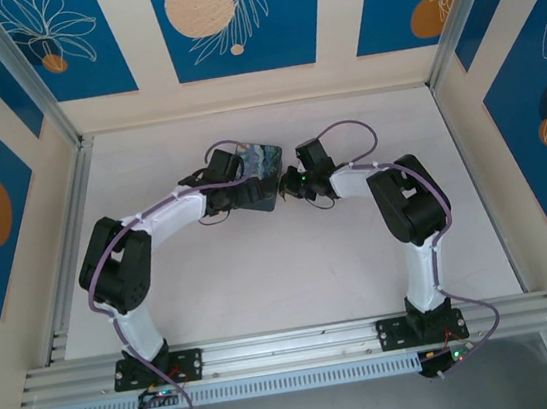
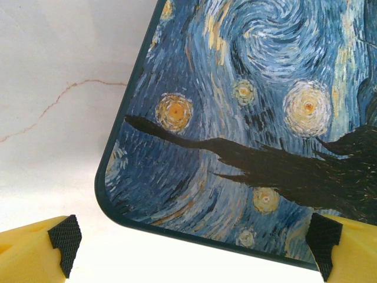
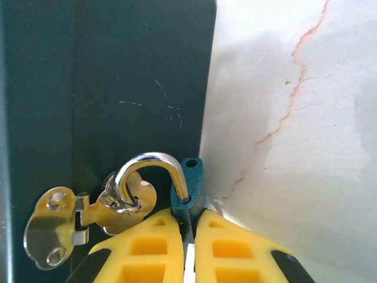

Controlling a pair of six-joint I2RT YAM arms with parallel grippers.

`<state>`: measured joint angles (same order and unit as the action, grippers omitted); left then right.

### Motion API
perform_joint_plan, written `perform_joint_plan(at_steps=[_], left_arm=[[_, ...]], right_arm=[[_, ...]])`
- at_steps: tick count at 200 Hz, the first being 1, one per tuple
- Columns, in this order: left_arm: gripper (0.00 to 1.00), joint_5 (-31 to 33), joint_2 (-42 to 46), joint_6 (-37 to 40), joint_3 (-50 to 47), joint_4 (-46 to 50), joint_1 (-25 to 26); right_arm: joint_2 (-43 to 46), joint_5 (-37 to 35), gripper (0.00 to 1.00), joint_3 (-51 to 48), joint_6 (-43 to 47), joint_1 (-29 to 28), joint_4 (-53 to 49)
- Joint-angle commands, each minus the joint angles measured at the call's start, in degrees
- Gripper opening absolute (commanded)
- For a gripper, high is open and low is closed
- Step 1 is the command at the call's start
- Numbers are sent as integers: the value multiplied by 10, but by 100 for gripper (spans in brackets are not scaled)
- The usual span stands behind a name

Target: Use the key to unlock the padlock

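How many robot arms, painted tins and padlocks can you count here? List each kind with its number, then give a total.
Robot arms: 2, left arm and right arm
Painted tin: 1
Padlock: 1
Total: 4

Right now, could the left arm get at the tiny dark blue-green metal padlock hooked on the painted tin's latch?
Probably not. The rectangular blue starry-night tin lies between the open left claw and the padlock, and the right claw is shut on the key in the padlock, covering much of it.
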<state>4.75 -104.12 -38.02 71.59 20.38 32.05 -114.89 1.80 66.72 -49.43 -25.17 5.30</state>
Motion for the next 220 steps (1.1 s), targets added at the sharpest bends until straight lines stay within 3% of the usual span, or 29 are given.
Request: perform_joint_plan(at_steps=[1,41,104,155,182,220], left_arm=[[100,-5,-35,6,-12,75,3],[100,-8,-36,6,-14,74,4],[100,-9,-34,5,-20,74,3],[100,-9,-32,4,-21,75,3],[100,-12,-31,5,-18,73,3],[100,-20,-26,11,-4,76,4]], right_arm=[[8,-29,0,-16,1,-3,-17],[23,-45,0,-15,-2,-3,-22],[3,-94,0,67,-14,4,-86],[-11,-94,0,125,-36,29,-115],[22,-96,0,92,-33,34,-109],[106,-92,0,-31,-51,39,-83]])
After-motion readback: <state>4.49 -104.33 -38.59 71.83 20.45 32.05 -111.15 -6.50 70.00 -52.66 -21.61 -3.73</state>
